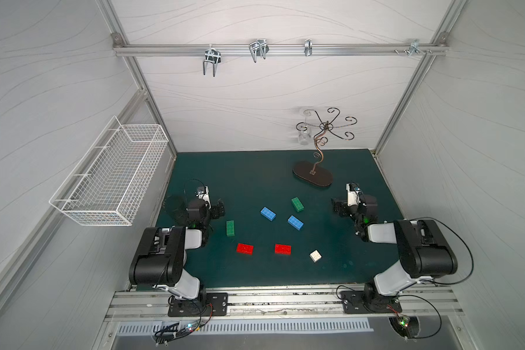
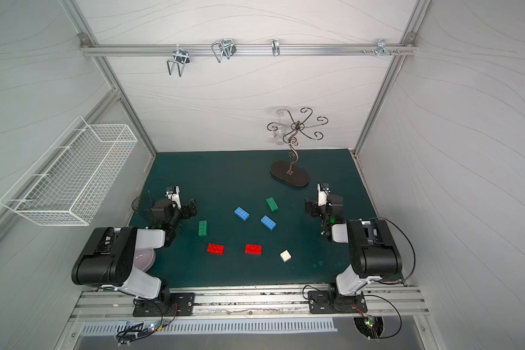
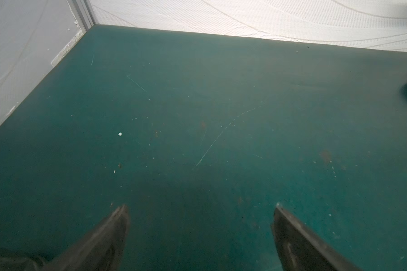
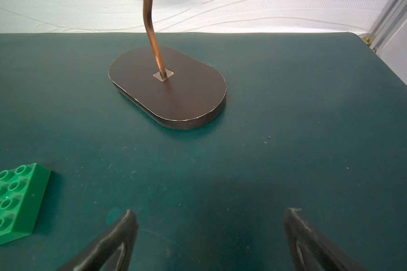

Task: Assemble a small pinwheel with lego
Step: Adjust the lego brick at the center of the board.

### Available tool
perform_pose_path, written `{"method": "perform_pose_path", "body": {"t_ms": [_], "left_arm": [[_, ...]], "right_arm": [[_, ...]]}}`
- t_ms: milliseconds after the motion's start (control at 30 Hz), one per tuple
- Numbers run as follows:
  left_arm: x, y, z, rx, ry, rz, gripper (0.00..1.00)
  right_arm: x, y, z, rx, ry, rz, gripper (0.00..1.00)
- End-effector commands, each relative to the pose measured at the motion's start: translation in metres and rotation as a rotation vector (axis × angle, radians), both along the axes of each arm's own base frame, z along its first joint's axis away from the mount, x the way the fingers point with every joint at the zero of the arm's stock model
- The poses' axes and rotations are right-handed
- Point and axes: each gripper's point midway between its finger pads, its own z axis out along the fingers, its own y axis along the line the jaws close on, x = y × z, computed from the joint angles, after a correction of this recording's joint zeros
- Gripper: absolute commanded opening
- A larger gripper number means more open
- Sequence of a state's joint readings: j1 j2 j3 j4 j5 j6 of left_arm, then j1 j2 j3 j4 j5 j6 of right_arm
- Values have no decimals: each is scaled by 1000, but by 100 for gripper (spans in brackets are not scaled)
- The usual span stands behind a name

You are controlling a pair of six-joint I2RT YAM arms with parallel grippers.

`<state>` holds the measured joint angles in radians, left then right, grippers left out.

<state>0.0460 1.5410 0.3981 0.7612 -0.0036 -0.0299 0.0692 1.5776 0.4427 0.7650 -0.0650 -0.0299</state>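
Nothing is built yet: I see all seven lego bricks [image 1: 245, 248] lying apart on the mat [image 1: 255, 175]. My left gripper [image 3: 200, 207] and right gripper [image 4: 210, 210] both stand wide, holding nothing.

I see my left arm [image 1: 158, 257] and right arm [image 1: 422, 251]: glossy black joint housings, pale grey links, thin black cables looping behind dark tapered fingers [image 3: 108, 234], tiny green lights just behind them.
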Motion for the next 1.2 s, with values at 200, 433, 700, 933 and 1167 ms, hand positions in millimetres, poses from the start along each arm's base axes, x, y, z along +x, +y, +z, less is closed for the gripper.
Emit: {"method": "perform_pose_path", "body": {"t_ms": [200,433,700,933,1167], "left_arm": [[15,4,21,5,-77,10,100],[14,4,21,5,-76,10,100],[14,4,20,5,-73,11,100],[14,11,26,14,-96,64,100],[16,-3,87,-80,15,29,100]], "right_arm": [[6,0,9,15,-31,-1,99],[6,-1,9,28,-30,1,99],[6,-2,9,38,-30,4,99],[5,0,14,53,-41,14,99],[2,15,75,90,-1,52,98]]}}
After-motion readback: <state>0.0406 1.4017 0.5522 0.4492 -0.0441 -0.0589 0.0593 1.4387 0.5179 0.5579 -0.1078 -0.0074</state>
